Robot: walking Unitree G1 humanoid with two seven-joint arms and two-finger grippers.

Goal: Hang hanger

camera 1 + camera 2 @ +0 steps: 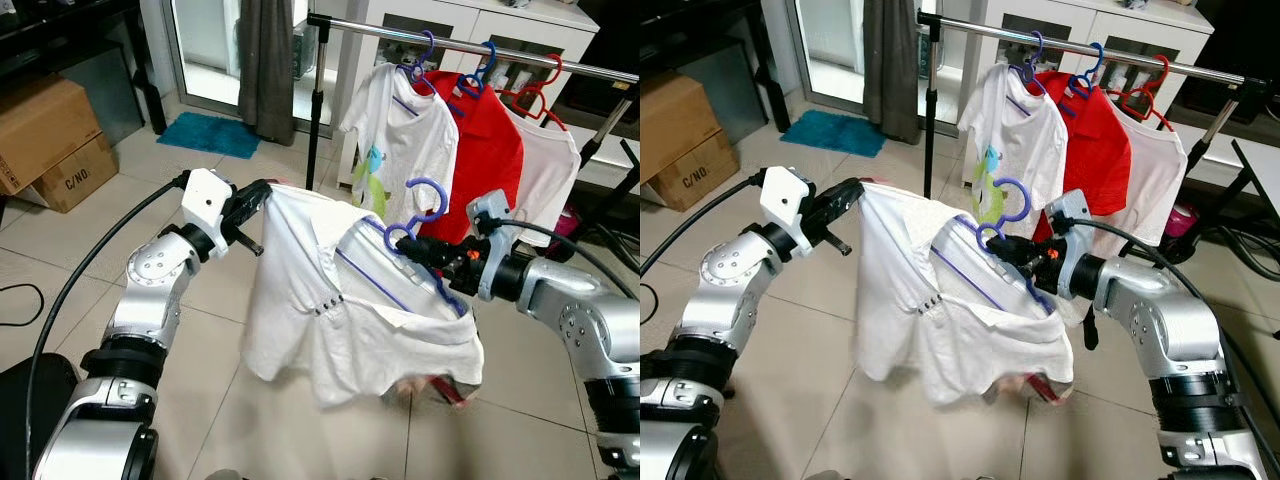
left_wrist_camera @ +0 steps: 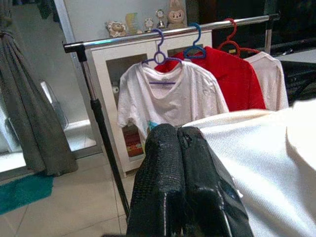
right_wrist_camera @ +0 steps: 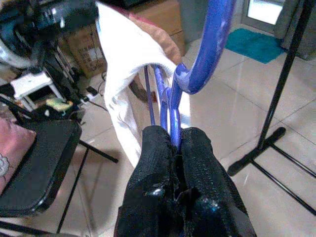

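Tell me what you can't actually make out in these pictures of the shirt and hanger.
- Purple hanger: its arms lie inside the white shirt, head views.
- Right claw: its fingers cover where it pinches the hanger, right wrist view.
- Left claw: shut on the shirt's edge; the pinched cloth is hidden between the fingers.
- Pink thing under the hem: mostly covered, unidentifiable.

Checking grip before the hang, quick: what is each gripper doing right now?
Left gripper: shut on the white knit polo shirt, pinching its shoulder.
Right gripper: shut on the blue plastic hanger, near its hook.
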